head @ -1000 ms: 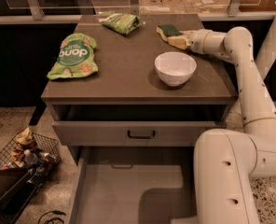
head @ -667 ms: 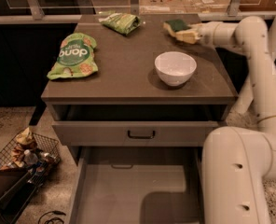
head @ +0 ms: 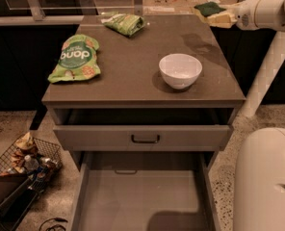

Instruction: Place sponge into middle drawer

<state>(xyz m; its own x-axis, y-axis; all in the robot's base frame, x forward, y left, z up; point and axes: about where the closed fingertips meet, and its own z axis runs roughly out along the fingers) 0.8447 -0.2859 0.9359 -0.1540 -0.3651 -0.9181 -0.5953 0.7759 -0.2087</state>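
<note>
Up at the back-right corner of the counter (head: pixel 133 61), the gripper (head: pixel 223 18) was clamped on the sponge (head: pixel 208 7), well clear of the bowl (head: pixel 180 70); middle drawer (head: pixel 142 203) stuck out open below.

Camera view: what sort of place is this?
Probably an office kitchenette or break area: a grey drawer cabinet with snack bags and a white bowl on top, and a wire basket on the speckled floor. The gripper holds the sponge by the cabinet's far right corner.
</note>
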